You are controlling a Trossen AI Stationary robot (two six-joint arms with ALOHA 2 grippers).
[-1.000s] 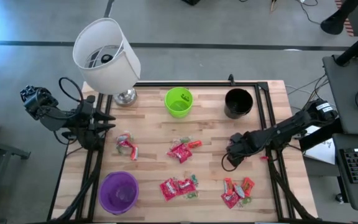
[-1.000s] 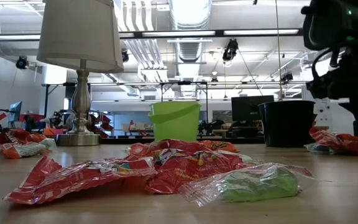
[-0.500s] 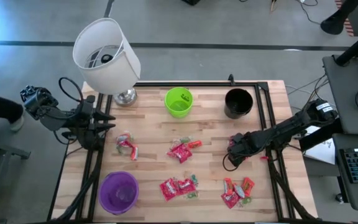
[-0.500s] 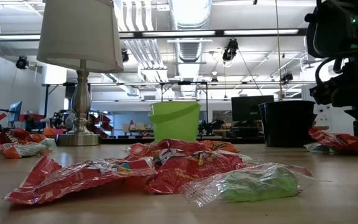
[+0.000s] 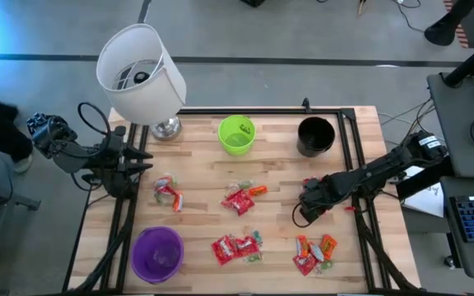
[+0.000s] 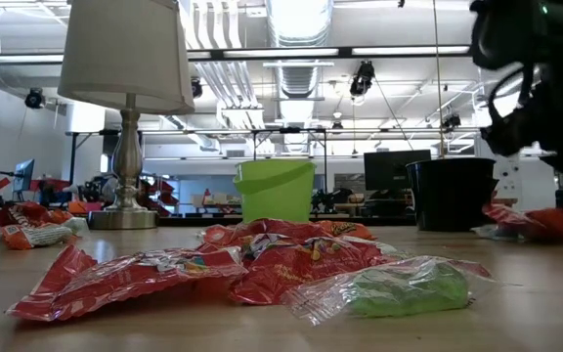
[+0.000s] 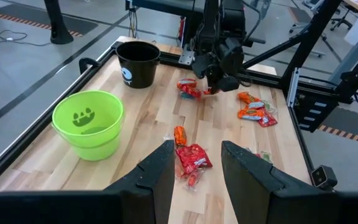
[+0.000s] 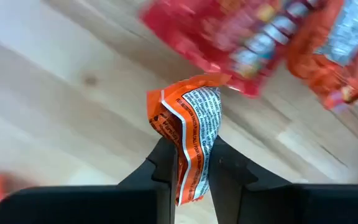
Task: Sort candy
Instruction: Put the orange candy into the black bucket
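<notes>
Small wrapped candy lies in heaps on the wooden table: far left (image 5: 167,193), middle (image 5: 241,197), near middle (image 5: 237,247) and near right (image 5: 315,253). One more heap (image 5: 311,182) lies below the black cup (image 5: 315,136). My right gripper (image 5: 309,201) points down over that heap and is shut on one orange candy packet (image 8: 188,118). A red packet (image 8: 241,37) lies on the wood behind it. My left gripper (image 7: 194,180) waits open at the table's left edge, high above the wood, with nothing between its fingers. My right gripper pinches the orange candy packet between its two fingers (image 8: 163,171), which come from above and point down. They are on the packet's lower flat part (image 8: 188,165). Its crumpled end (image 8: 185,99) sticks out past the fingertips. I cannot tell whether it is clear of the wood.
A green cup (image 5: 236,134) stands at the far middle and a purple cup (image 5: 157,253) at the near left. A lamp (image 5: 142,74) with a white shade stands at the far left corner. Black frame rails (image 5: 348,156) run along the table's sides.
My right gripper has shifted only slightly over the heap by the black cup. In the low view the sweets at that heap have been disturbed and an orange piece now shows blurred there.
</notes>
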